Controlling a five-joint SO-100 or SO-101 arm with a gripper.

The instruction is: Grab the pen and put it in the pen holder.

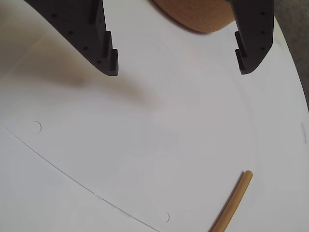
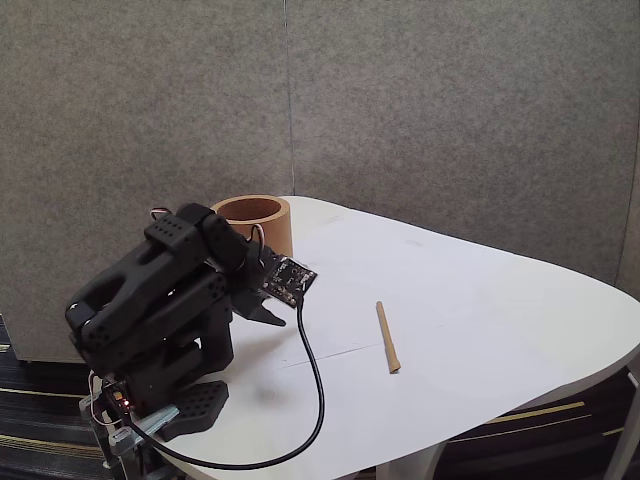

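Thin, straight, tan wooden pen [image 2: 387, 338], smooth and round-ended, lying flat on bare white table [image 2: 480, 300], well apart from everything; in wrist view at five o'clock [image 1: 231, 201], poking in from lower edge. At ten o'clock from pen in fixed view: squat brown cardboard pen holder [image 2: 252, 222], thick-walled, round-rimmed, upright near table's far corner. Matte black plastic claw [image 1: 177, 67] spread wide, stepped fingertips well apart, gripping nothing, touching nothing, hovering above table with pen holder [image 1: 198, 14] just beyond at twelve o'clock.

Bright, even light; soft shadows
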